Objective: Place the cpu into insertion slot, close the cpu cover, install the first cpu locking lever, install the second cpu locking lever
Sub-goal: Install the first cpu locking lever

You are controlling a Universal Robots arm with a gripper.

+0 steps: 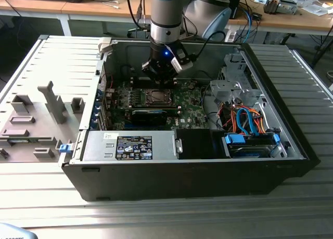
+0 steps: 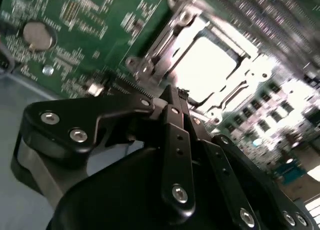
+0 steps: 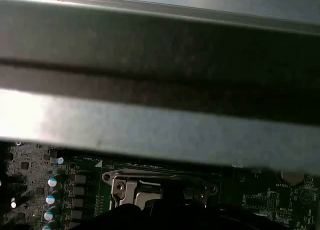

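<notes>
An open computer case [image 1: 182, 166] is seen lying on a ribbed metal surface [image 1: 156, 218] in the exterior view. The robot arm [image 1: 166, 15] is reached down into the case from above. The end effector [image 1: 158, 77] is held low over the green motherboard [image 1: 187, 106], just behind the insertion slot [image 1: 155, 97] as that view shows it. In the second wrist view the end effector [image 2: 179, 97] is seen with its black fingers [image 2: 175, 140] pressed together into one narrow tip, and nothing is held between them. The tip is placed right at the edge of the insertion slot [image 2: 200, 64], but it cannot be told whether the slot is touched. Inside the slot a bright square top is seen, which is the cpu [image 2: 204, 64], already lying in its place. The cpu cover [image 2: 250, 72] is seen as a thin silver frame lying flat around the cpu, so it looks closed. The locking levers cannot be made out clearly. A round silver battery [image 2: 39, 33] is seen on the motherboard [image 2: 90, 24], well apart from the slot. In the first wrist view a grey metal wall of the case [image 3: 160, 120] is seen close by, and the silver rim of the insertion slot [image 3: 135, 182] is seen below it on the green board. Orange and blue cables [image 1: 244, 119] are bunched in the case toward the exterior view's right. A grey plastic tray [image 1: 36, 119] is laid on the surface at the exterior view's left.
</notes>
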